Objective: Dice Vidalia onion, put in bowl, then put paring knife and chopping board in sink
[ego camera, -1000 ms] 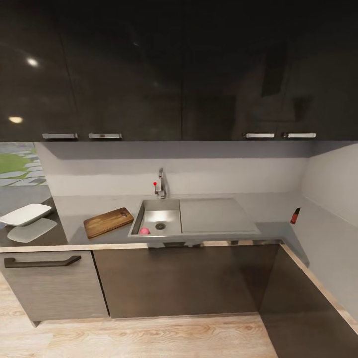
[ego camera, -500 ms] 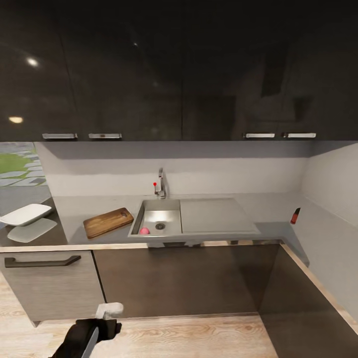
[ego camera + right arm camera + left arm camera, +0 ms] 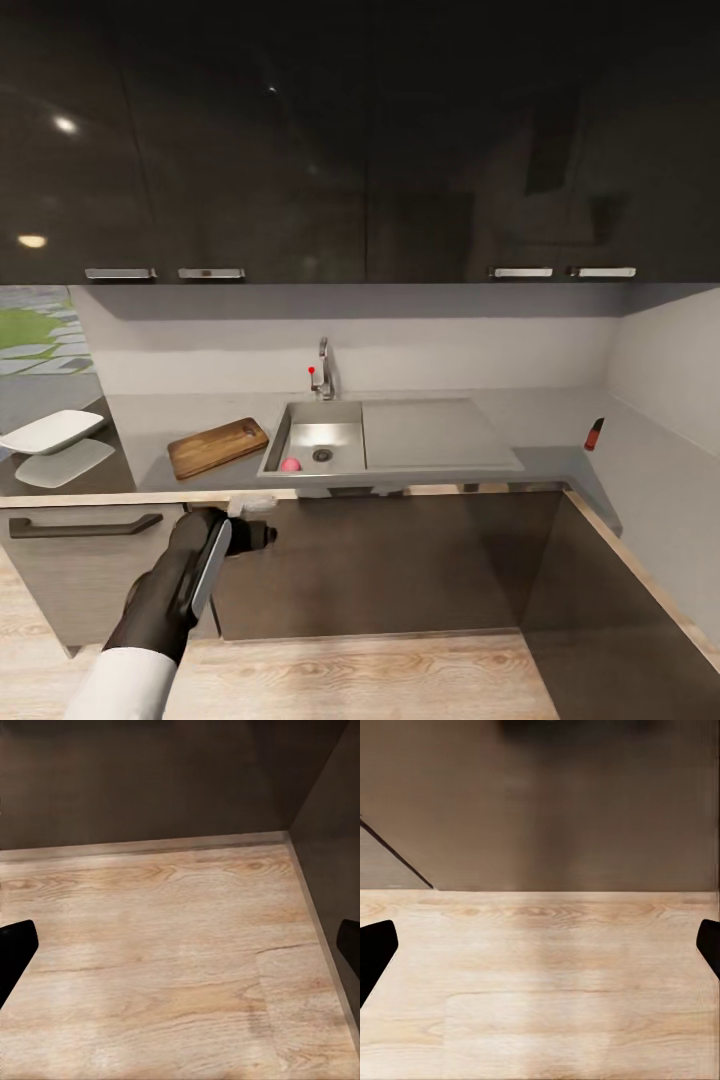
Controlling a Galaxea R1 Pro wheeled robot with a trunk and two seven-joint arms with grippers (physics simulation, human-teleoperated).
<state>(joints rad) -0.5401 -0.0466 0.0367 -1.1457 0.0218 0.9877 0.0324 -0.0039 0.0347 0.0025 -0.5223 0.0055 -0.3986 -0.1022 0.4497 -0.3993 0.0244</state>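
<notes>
Small round pink-magenta Vidalia onion point(image 3: 290, 464): in rectangular stainless-steel sink point(image 3: 300, 412), frame centre. Black left gripper point(image 3: 252, 534): lower left, nearer arm, fingers spread wide; onion lies up-right.

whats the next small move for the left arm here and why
Probably raise the left end effector above the countertop edge and on toward the sink. The Vidalia onion lies in the basin near the drain, while the arm hangs below counter level by the cabinet fronts, fingers spread and empty.
</notes>
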